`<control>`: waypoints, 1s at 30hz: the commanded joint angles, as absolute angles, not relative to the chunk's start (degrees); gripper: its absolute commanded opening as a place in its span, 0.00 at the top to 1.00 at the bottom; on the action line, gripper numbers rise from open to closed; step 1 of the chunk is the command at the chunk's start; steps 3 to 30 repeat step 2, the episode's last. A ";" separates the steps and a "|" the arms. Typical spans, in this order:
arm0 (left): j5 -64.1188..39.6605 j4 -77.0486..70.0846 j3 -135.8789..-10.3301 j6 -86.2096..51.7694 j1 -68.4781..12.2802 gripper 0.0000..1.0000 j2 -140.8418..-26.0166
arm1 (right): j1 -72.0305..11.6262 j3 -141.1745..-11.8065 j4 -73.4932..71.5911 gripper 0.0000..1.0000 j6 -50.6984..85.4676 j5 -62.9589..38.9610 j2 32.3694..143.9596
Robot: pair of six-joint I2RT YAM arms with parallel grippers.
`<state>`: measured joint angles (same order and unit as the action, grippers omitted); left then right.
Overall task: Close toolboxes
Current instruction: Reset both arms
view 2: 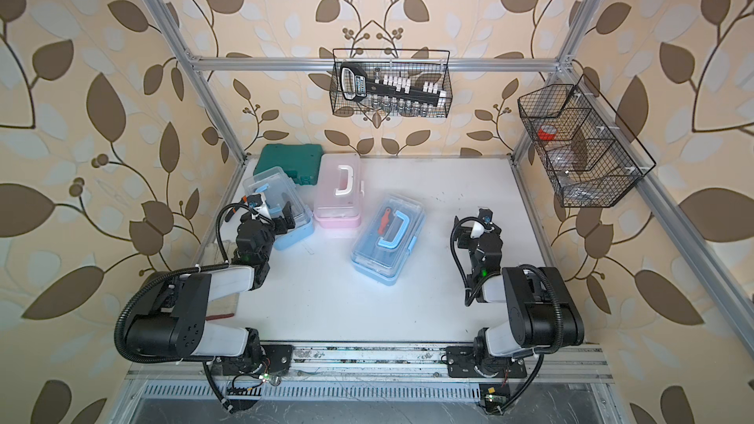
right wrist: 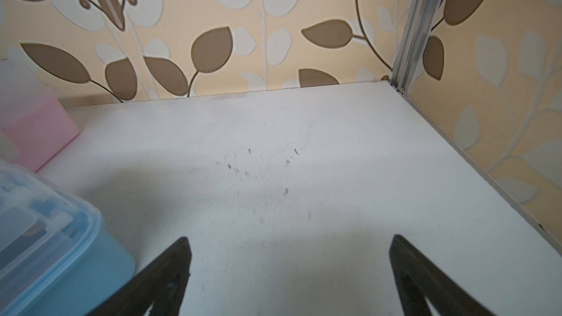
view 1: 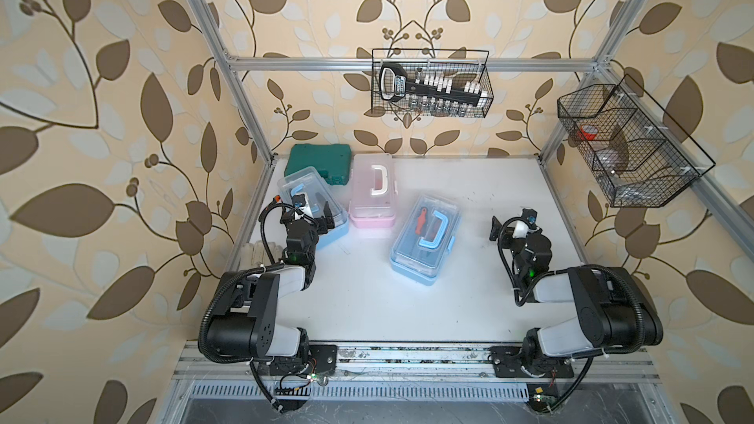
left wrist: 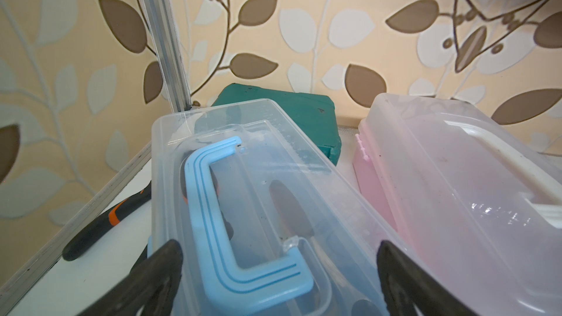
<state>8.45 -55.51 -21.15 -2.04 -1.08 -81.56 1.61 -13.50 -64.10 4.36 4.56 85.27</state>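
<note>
Closest to the bases, bare white table (view 1: pixel 408 307) spreads wide between our two folded arms, leaving free room along the whole front. Both arms sit with elbows swung outward and forearms brought back in, wrists pointing toward the back wall.

Our right gripper (right wrist: pixel 289 240) hovers released, jaws wide apart with nothing between them. Ahead of it open table runs to the back wall, and on its outer side to the table edge and the frame post (right wrist: pixel 416 25) at the far corner. On its inner side, well apart, lies the middle blue toolbox (view 1: pixel 424 238), angled, lid down.

Our left gripper (left wrist: pixel 279 246) is also released, jaws spread either side of the clear lid (left wrist: pixel 273 147) of the left blue toolbox (view 1: pixel 306 181). Whether the fingers (left wrist: pixel 164 269) touch the lid, or whether the lid is seated, we cannot tell.

Room is tight here. The pink toolbox (left wrist: pixel 441 196) stands just beside the inner finger, and a black-and-orange tool handle (left wrist: pixel 100 226) lies on the outer side near the table edge. Beyond the fingertips, the dark green case (left wrist: pixel 304 113) sits against the back wall, just behind the left blue toolbox.
</note>
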 commanded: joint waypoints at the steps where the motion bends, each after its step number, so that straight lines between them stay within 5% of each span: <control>1: 9.29 -43.95 -20.82 -3.96 -0.49 0.01 -85.17 | 1.14 -13.40 -65.16 0.01 3.08 2.99 85.88; 30: 9.32 -43.95 -20.87 -3.99 -0.56 0.01 -85.19 | 1.09 -13.31 -65.10 0.01 3.08 2.99 85.82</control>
